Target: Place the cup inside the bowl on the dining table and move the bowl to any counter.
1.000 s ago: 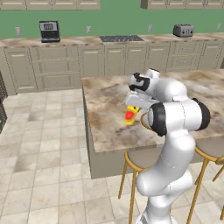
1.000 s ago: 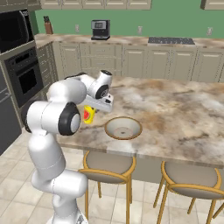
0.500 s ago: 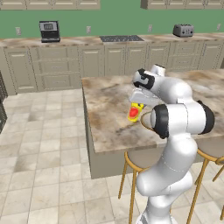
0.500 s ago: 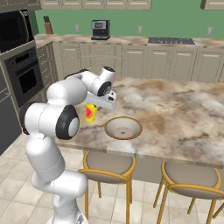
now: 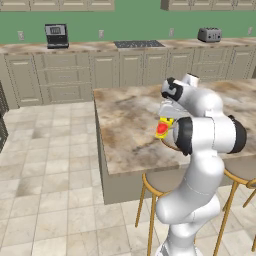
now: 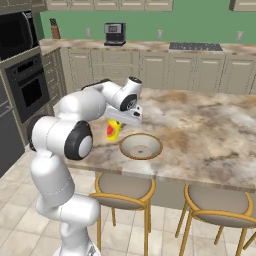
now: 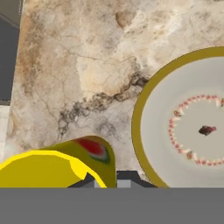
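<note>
My gripper [image 6: 118, 124] is shut on the small yellow cup [image 6: 113, 130] with a red mark, holding it a little above the dining table [image 6: 210, 131]. The cup [image 5: 162, 128] hangs just left of the bowl [image 6: 123, 148] in the right base view, apart from its rim. From the hand, the cup [image 7: 48, 168] sits low left, the gripper [image 7: 107, 180] is at the bottom edge, and the bowl's tan rim [image 7: 139, 118] and grey inside lie to the right. The dining table [image 5: 125, 117] spreads under both. The counter [image 5: 90, 47] runs along the far wall.
Wooden stools [image 6: 122, 186] stand along the table's near edge. A coffee machine [image 6: 114, 33], a cooktop [image 6: 195, 46] and a toaster [image 5: 209, 34] sit on the far counter [image 6: 150, 46]. A wall oven [image 6: 25, 80] is at the left. Tiled floor [image 5: 45, 165] lies left of the table.
The arm has carried the cup sideways over the table toward the bowl, closing most of the gap. The bowl has stayed where it was. The grip is unchanged.
</note>
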Robot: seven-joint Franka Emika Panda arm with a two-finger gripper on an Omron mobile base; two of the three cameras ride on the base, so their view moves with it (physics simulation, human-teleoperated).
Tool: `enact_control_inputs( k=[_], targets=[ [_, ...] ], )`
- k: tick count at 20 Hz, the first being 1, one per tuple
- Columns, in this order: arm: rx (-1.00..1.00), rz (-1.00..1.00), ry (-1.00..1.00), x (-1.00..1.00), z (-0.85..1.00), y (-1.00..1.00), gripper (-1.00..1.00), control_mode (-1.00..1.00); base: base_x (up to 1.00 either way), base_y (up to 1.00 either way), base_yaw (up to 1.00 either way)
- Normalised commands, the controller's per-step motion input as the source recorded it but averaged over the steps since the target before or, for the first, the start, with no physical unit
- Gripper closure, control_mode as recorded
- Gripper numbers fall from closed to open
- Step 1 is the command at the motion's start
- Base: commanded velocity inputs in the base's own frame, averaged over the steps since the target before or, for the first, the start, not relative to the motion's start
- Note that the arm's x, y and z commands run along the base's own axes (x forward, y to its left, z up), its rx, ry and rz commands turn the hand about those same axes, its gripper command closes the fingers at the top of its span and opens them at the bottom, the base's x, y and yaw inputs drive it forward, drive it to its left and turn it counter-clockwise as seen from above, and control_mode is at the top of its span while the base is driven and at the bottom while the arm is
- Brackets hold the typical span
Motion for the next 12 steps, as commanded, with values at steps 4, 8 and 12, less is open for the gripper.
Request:
enact_control_inputs(
  k=[4,8,12],
  targets=[
    [0.0,0.0,0.0,0.0,0.0,-0.48,1.0,-1.0,0.0,0.0,0.0],
    [0.0,0.01,0.0,0.0,0.0,-0.51,1.0,-1.0,0.0,0.0,0.0],
    [0.0,0.02,0.0,0.0,0.0,-0.53,1.0,-1.0,0.0,0.0,0.0]
  ],
)
